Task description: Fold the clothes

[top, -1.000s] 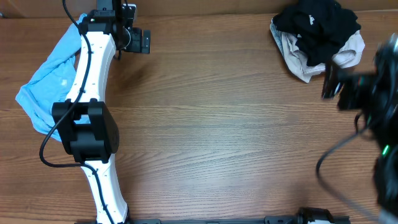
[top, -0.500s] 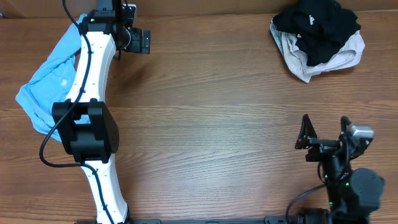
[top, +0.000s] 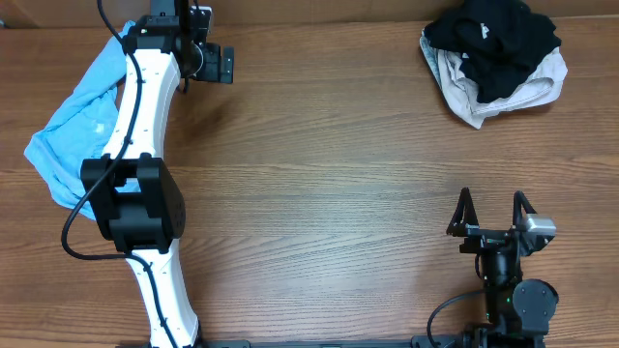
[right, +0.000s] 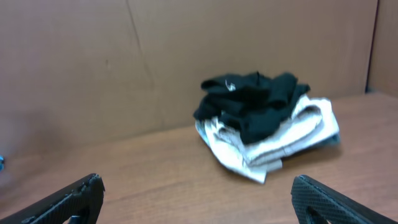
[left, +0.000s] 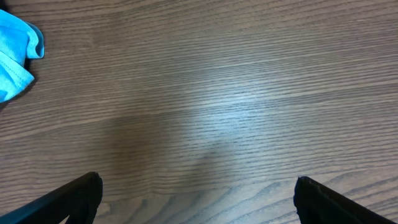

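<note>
The clothes lie in two places. A crumpled black T-shirt (top: 493,39) rests on a cream garment (top: 464,92) at the far right corner; in the right wrist view the black T-shirt (right: 249,99) tops the cream garment (right: 280,143) well ahead of the jaws. A light blue garment (top: 73,130) lies at the far left, partly under my left arm, and its edge (left: 15,56) shows in the left wrist view. My left gripper (top: 230,64) hovers open over bare wood near the far edge. My right gripper (top: 491,198) stands open and empty at the front right.
The left arm (top: 145,193) runs from the front edge up the left side of the wooden table (top: 338,193). A brown wall (right: 93,56) rises behind the table's far edge.
My right arm has swung from the right edge beside the black and cream pile back to the front right, its jaws now facing the far side. The left arm has not moved.
</note>
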